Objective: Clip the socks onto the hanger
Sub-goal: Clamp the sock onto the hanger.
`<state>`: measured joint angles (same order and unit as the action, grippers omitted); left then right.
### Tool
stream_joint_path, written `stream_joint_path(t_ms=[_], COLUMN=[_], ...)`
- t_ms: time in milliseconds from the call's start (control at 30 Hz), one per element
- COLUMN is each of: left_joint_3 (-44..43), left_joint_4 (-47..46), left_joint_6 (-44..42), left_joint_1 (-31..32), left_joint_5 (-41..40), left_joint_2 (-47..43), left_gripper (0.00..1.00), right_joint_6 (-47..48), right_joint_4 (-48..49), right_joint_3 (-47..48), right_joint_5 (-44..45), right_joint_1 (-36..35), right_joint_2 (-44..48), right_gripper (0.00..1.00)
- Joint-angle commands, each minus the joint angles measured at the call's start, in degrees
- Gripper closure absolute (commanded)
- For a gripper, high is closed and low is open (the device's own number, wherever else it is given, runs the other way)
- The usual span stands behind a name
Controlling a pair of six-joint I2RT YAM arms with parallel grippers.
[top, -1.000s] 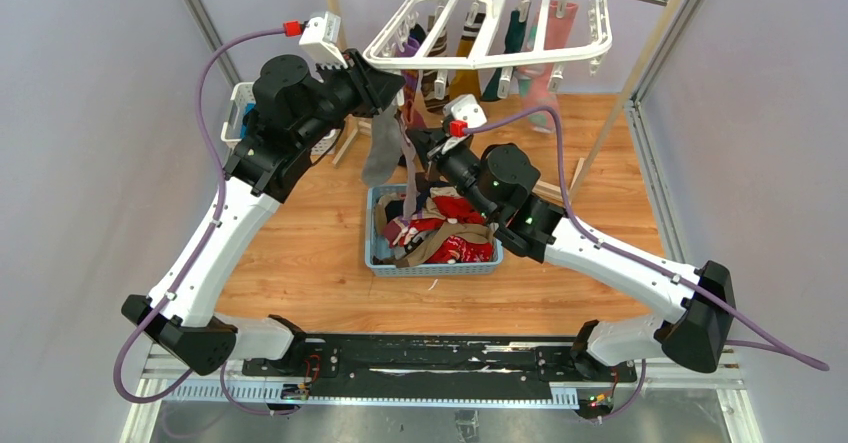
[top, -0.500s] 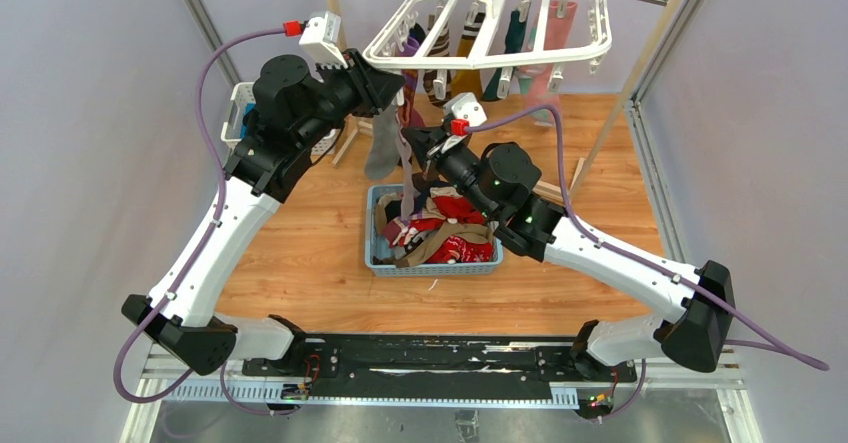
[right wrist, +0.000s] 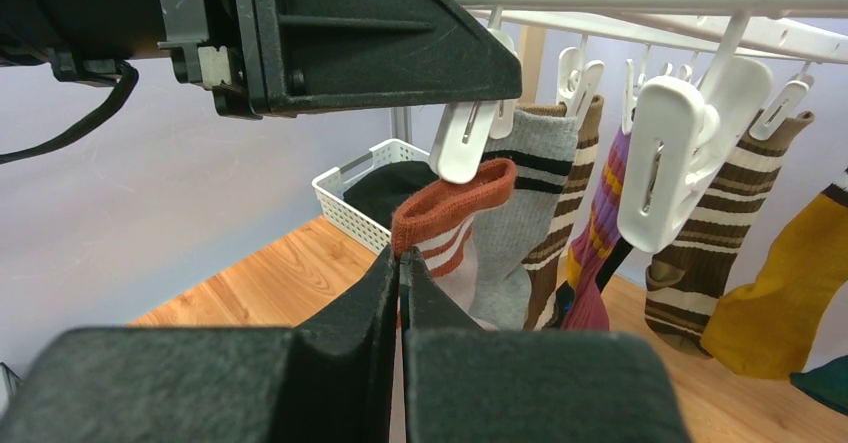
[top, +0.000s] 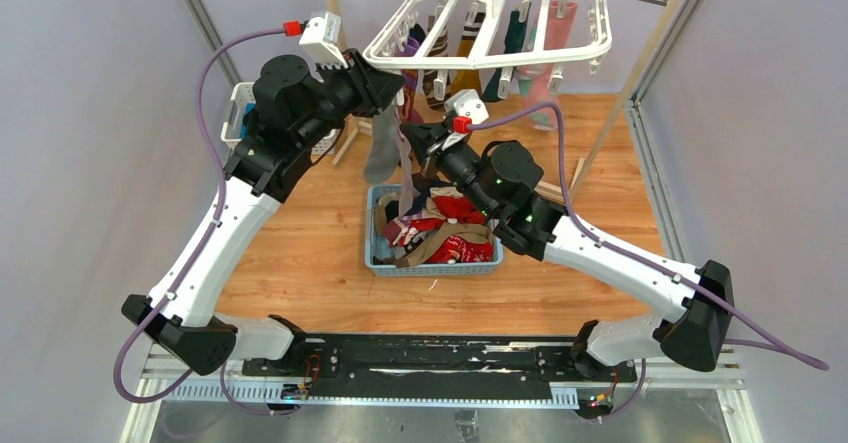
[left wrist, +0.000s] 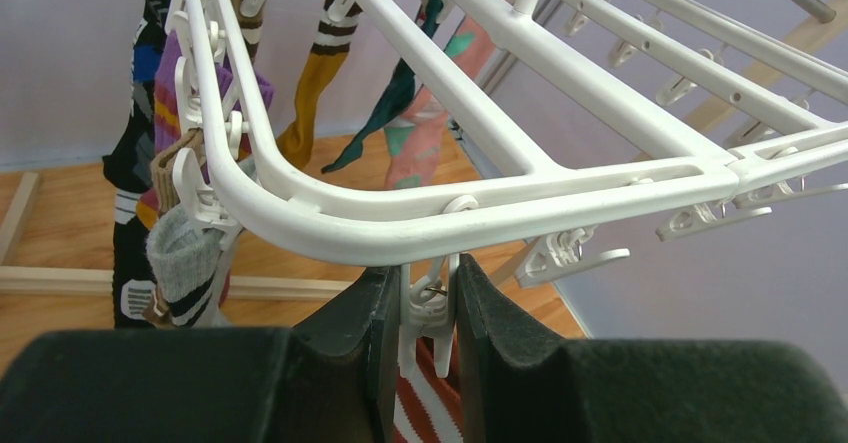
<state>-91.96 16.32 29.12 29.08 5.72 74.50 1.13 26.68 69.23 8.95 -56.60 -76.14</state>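
The white hanger (top: 480,58) hangs at the back with several socks clipped to it. My left gripper (top: 395,88) is shut on one dangling white clip (left wrist: 428,308) at the hanger's near corner, and the clip's jaws are pressed open. My right gripper (top: 412,138) is shut on a sock with an orange cuff and white stripes (right wrist: 450,198) and holds the cuff just under that clip (right wrist: 462,138). The same sock shows below the clip in the left wrist view (left wrist: 425,403). A grey sock with black stripes (left wrist: 180,263) hangs on the neighbouring clip.
A blue basket (top: 380,253) full of mixed socks sits on the wooden table under both grippers. A white lattice basket (right wrist: 365,198) with dark cloth stands at the back left. The wooden rack with its metal rail (top: 640,83) carries the hanger.
My right gripper has risen slightly towards the hanger with the sock. The left gripper stays on the clip.
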Motion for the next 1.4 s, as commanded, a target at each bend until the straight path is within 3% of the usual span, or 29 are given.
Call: stream_joint_path(t_ms=[0,1367], left_joint_3=[0.4,0.5], left_joint_4=[-1.6,-1.8], left_joint_6=[-0.7,-1.4], left_joint_1=[0.4,0.4], left_joint_5=[-1.5,-2.0], left_joint_2=[0.0,-0.8], left_gripper=[1.00,1.00], right_joint_6=[-0.4,2.4], right_joint_4=[2.1,2.1], right_joint_3=[1.7,5.5], right_joint_5=[-0.3,-2.1], right_joint_1=[-0.9,-0.9], right_joint_2=[0.2,-1.1], right_gripper=[1.00,1.00])
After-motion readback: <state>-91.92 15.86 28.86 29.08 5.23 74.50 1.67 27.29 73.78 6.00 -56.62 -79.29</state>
